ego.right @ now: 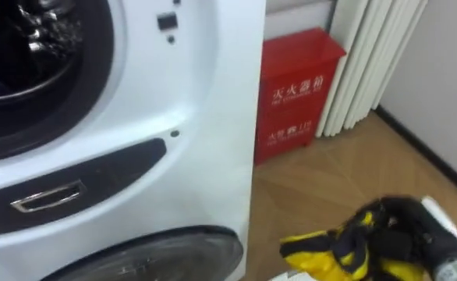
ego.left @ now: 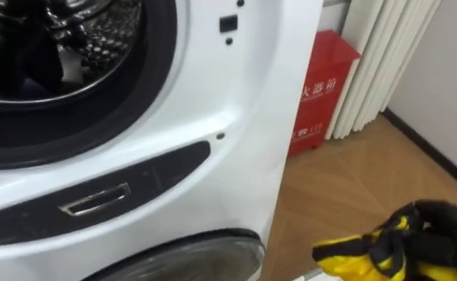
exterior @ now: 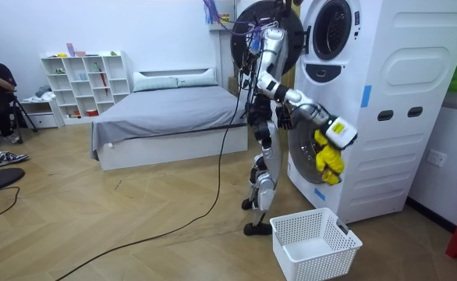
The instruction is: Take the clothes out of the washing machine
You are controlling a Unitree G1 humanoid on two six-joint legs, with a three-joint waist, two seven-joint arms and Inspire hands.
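The right robot hand (ego.right: 406, 234) is clenched round a yellow-and-black garment (ego.right: 310, 248) that hangs from it beside the washing machine (ego.left: 236, 117), out of the drum and above a white basket (exterior: 326, 261).

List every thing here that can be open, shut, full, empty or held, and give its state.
White washing machine's upper round door: swung open.
Upper steel drum: dark clothes lie inside.
Lower round glass door: shut.
Yellow and black garment: out of the drum, gripped in the right hand.
White plastic mesh basket: upright on the floor, looks empty.
Red metal cabinet: shut.
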